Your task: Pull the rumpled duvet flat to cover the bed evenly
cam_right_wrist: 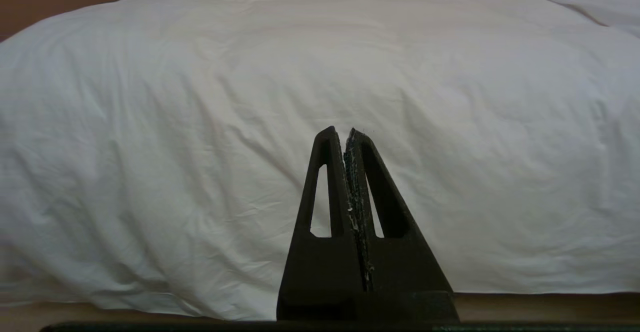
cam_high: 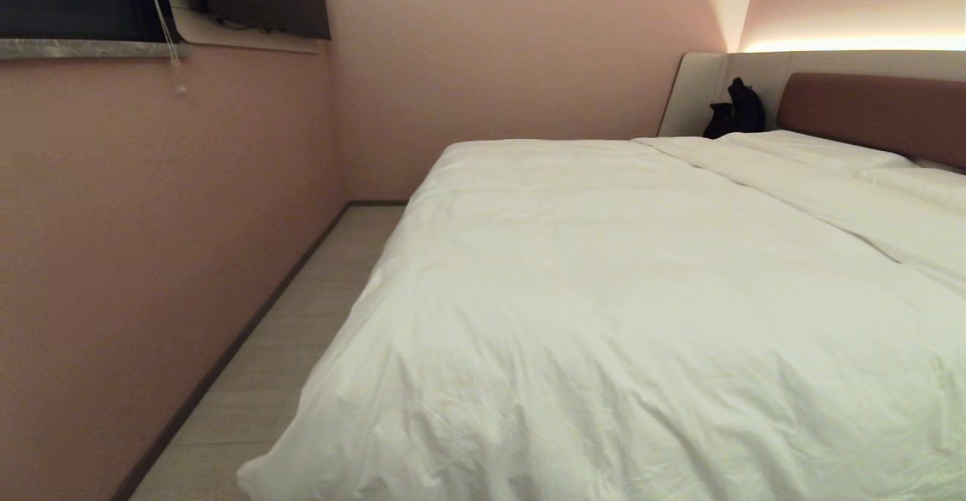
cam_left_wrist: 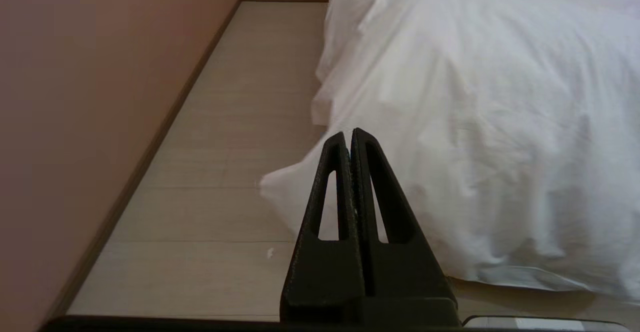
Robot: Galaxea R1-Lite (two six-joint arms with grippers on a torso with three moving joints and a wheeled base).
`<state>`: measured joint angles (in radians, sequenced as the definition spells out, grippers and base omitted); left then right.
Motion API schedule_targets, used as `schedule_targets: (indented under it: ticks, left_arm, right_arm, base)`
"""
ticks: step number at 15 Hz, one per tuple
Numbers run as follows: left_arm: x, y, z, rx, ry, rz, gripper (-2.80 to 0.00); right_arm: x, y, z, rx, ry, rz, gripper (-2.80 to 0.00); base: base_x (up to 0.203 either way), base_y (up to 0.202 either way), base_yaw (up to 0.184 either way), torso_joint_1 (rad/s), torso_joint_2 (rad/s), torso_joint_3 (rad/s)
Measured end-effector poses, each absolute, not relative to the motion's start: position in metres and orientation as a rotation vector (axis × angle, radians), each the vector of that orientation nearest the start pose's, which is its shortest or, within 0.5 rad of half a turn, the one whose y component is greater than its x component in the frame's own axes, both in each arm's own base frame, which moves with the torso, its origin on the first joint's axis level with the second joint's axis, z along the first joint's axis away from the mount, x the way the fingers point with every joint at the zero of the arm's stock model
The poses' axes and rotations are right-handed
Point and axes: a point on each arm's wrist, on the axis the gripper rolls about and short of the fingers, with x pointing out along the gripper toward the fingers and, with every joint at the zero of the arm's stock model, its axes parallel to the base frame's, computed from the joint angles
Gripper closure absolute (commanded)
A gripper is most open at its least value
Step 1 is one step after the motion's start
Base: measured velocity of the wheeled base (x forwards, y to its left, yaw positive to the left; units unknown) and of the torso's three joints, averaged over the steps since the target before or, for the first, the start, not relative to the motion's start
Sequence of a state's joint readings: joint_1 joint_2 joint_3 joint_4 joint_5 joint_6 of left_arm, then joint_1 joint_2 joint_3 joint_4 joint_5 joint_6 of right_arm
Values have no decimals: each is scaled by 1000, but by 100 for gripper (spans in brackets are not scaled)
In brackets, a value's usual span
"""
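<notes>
Bedding fills most of the head view: the duvet (cam_high: 604,312), a thick, puffy white quilt with soft shallow creases, lies spread over the bed (cam_high: 875,112) from the near foot end up toward the pillows (cam_high: 815,150). Its cloth looks matte and cottony, crinkled most at the near edge, where it hangs over the side and a corner droops toward the pale plank floor (cam_high: 302,335). Two flat white pillows sit at the head against a reddish-brown upholstered headboard, with a pale panel beside it and a small black object (cam_high: 736,109) standing in the corner. Smooth pink walls (cam_high: 151,259) with a dark skirting line run alongside the narrow strip of floor.

In the left wrist view the left tool (cam_left_wrist: 350,134) shows two black wedge-shaped fingers with slotted cut-outs, pressed together and holding nothing; it hangs just short of the duvet's drooping corner (cam_left_wrist: 280,179), above the floor. In the right wrist view the right tool (cam_right_wrist: 342,132) has the same black tapered fingers, closed tip to tip and empty, facing the duvet's hanging foot edge (cam_right_wrist: 200,147) without touching it.
</notes>
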<state>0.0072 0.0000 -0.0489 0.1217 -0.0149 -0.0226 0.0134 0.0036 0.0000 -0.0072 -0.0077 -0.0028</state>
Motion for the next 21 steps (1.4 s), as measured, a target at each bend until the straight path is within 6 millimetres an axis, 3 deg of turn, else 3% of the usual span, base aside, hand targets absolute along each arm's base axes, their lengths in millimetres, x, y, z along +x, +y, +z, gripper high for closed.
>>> schedule_targets:
  ticks: [9, 21]
  left_arm:
    - [-27, -1, 77, -23, 73, -8, 0]
    - [-27, -1, 77, -25, 72, -6, 0]
  right_arm:
    - [-23, 0, 76, -3, -4, 6, 0]
    - [-23, 0, 76, -3, -3, 6, 0]
  base:
    - [0, 173, -2, 0, 1, 2]
    - [0, 0, 0, 0, 0, 0]
